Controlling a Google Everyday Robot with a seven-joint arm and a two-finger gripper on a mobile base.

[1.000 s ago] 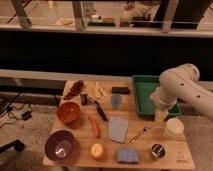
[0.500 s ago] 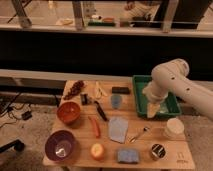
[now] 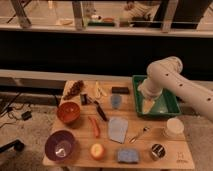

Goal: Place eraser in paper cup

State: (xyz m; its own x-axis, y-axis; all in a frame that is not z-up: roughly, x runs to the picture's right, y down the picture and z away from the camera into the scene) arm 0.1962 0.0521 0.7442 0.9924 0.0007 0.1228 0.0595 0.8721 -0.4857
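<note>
The eraser (image 3: 120, 90) is a small flat black block lying on the wooden table at the back, just left of the green tray (image 3: 170, 109). The paper cup (image 3: 174, 128) is whitish and stands upright at the right of the table, in front of the tray. My white arm comes in from the right and bends down. My gripper (image 3: 147, 103) hangs over the left part of the green tray, to the right of the eraser and behind and to the left of the paper cup. I see nothing held in it.
A small blue-grey cup (image 3: 116, 101), a black-handled tool (image 3: 100, 110), a blue cloth (image 3: 117, 129), a spoon (image 3: 139, 134), a metal tin (image 3: 158, 151), a blue sponge (image 3: 128, 156), an apple (image 3: 97, 150), a purple bowl (image 3: 60, 145) and an orange bowl (image 3: 68, 112) crowd the table.
My arm has swung left, from just behind and left of the paper cup to over the left part of the green tray. The objects on the table have not moved.
</note>
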